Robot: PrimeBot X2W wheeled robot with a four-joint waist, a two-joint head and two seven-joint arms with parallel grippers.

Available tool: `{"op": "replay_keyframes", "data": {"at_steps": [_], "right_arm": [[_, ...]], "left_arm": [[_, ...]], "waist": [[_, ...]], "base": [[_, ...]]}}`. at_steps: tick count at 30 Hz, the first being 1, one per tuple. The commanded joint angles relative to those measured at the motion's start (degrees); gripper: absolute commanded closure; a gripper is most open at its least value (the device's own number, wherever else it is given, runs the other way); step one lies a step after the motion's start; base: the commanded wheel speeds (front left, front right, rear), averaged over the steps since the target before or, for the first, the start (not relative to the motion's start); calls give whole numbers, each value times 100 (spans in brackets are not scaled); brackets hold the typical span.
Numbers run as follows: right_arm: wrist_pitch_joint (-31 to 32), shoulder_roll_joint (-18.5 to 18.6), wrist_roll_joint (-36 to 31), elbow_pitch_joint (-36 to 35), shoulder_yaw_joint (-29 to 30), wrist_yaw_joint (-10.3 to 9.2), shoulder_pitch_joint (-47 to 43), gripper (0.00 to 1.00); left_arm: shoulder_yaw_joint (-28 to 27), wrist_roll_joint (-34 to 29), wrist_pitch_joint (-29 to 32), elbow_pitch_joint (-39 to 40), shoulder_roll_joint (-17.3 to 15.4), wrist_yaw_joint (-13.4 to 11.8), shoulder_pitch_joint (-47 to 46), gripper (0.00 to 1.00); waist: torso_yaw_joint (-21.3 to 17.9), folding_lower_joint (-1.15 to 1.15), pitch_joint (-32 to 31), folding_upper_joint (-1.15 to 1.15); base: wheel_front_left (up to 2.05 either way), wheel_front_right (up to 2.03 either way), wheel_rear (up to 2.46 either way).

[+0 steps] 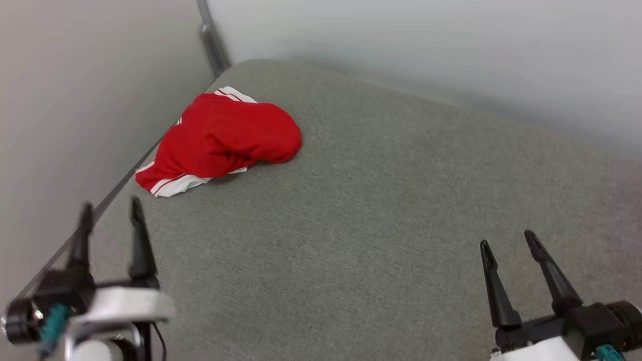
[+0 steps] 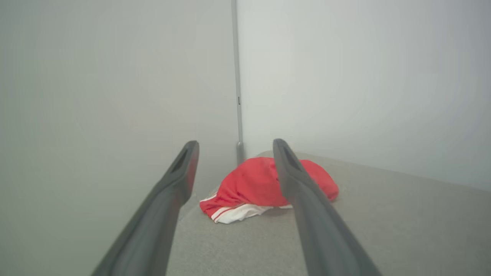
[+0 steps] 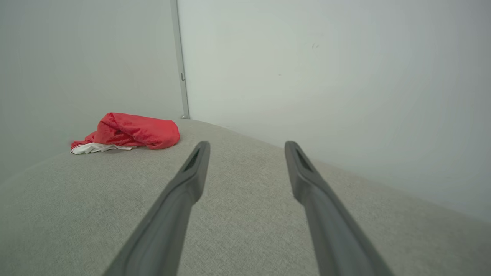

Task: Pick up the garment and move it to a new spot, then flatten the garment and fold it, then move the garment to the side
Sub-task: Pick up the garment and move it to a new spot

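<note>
Garment: red, crumpled heap, far-left corner of grey table. Left gripper: jaws apart, empty, near it. Right gripper: jaws apart, empty, well apart.

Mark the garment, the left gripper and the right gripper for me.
garment (image 1: pixel 225 138), head view, middle of red bunch.
left gripper (image 1: pixel 111 202), head view, midway between open fingertips.
right gripper (image 1: pixel 506 238), head view, midway between open fingertips.
</note>
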State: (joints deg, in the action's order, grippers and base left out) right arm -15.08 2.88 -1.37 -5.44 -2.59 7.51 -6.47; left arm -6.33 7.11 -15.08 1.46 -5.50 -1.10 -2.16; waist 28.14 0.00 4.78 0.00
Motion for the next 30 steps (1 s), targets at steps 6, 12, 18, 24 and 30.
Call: {"op": "replay_keyframes", "data": {"at_steps": [6,12,18,24,30], "right_arm": [[-14,0,-367,-163,75,-4,435,0],[-14,0,-715,-366,175,-4,764,0],[-14,2,-984,-618,290,-4,1057,0],[-14,77,-1086,-895,289,-4,1256,0],[-14,108,-1092,-1158,303,-4,1390,0]], "left_arm": [[-573,195,-14,-262,-382,409,-1347,0],[-1043,399,-13,-927,-985,646,-2694,0],[-1175,771,-14,-1996,-1637,819,-3838,0],[-587,1484,328,-3115,-2419,842,-4669,0],[341,2659,1665,-3914,-3057,843,-5025,0]], "waist": [[-375,0,803,0],[-629,0,1594,0],[-790,0,2216,0],[-921,0,2580,0],[-1085,0,2861,0]], "base": [[0,0,0],[0,0,0],[0,0,0],[0,0,0],[0,0,0]]}}
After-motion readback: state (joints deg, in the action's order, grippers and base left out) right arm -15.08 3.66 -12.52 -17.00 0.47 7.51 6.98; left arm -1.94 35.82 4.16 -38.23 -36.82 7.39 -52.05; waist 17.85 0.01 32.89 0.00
